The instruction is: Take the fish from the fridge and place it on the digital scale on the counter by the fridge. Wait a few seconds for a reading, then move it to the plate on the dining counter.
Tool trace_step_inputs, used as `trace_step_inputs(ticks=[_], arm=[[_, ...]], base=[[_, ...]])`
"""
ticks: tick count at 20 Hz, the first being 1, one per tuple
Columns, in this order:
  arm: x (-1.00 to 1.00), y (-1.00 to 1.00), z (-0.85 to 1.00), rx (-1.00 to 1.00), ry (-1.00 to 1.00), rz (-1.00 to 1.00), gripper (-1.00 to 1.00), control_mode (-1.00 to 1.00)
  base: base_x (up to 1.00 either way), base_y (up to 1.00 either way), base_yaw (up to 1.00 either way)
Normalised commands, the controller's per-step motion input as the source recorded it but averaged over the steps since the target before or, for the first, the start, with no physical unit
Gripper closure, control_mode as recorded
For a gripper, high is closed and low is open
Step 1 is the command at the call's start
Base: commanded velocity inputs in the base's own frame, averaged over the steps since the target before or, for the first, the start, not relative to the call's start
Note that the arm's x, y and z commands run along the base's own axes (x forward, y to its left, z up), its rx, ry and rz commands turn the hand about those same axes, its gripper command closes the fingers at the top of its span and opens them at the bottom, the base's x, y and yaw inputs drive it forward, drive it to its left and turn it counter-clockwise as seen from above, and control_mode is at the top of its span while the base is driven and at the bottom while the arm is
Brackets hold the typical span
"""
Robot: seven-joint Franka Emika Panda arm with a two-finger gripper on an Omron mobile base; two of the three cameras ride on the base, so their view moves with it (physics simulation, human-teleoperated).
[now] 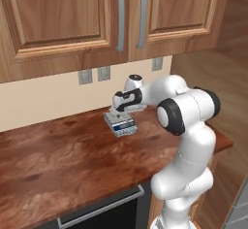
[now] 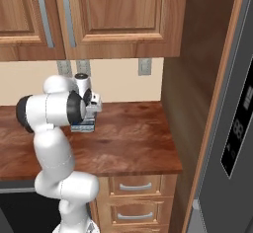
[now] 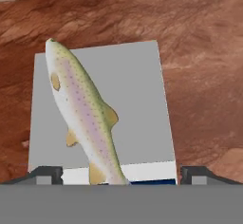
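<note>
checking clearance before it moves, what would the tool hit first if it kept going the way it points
Most likely the fish, lying on the digital scale between the open fingertips. Its tail end sits nearest the tool, though the exact gap is unclear.

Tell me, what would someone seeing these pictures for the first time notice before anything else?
Probably the fish, a speckled trout lying at a slant across the pale top of the digital scale in the hand view, with the hand's two fingertips spread wide on either side of its tail. Next, the big white arm bending over the reddish-brown counter below the wooden wall cabinets.
</note>
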Motion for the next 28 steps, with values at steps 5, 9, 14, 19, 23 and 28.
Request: trace_step_inputs(ticks=[5,9,14,19,23,28], arm=[[-0.66,-0.22,0.12,0.04,-0.05,0.00,-1.00,-1.00],[-0.88,-0.10,0.16,0.02,-0.05,0.00,-1.00,-1.00],[-0.92,-0.03,0.15,0.01,-0.06,0.00,-1.00,-1.00],[-0.82,0.00,0.57,-0.02,-0.06,0.00,-1.00,-1.00],[-0.74,0.00,0.88,-0.07,0.00,0.00,-1.00,-1.00],[-0.80,0.00,0.78,-0.06,0.00,0.00,-1.00,-1.00]], base=[[0.00,0.00,0.00],[0.00,0.00,0.00],[0.00,0.00,0.00],[0.00,0.00,0.00],[0.00,0.00,0.00],[0.00,0.00,0.00]])
